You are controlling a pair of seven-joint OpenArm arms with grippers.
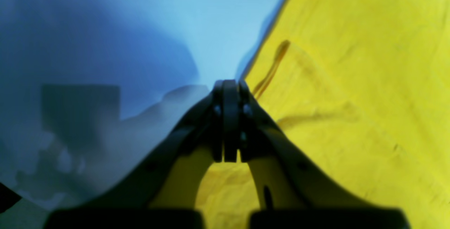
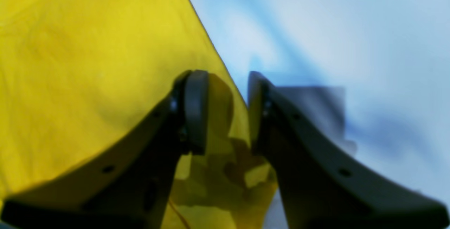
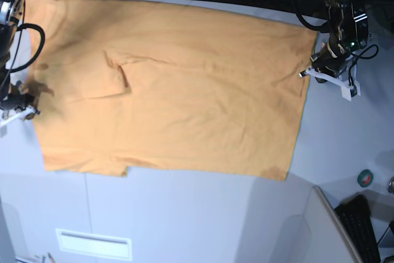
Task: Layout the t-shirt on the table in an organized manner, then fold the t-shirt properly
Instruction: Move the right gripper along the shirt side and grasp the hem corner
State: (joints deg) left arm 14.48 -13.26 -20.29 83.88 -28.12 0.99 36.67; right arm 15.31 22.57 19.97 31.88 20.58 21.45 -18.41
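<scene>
The t-shirt (image 3: 172, 84), soft orange-yellow cotton with shallow creases and one short fold ridge, lies spread flat on the smooth pale grey worktop (image 3: 203, 220). The left gripper (image 1: 230, 123) has its jaws pressed together at the shirt's edge; whether any cloth is pinched between them cannot be told. The right gripper (image 2: 225, 109) stands with jaws parted, straddling the opposite edge, with cloth lying flat between its fingers (image 2: 197, 109). A black keyboard (image 3: 363, 226) sits off the worktop corner.
</scene>
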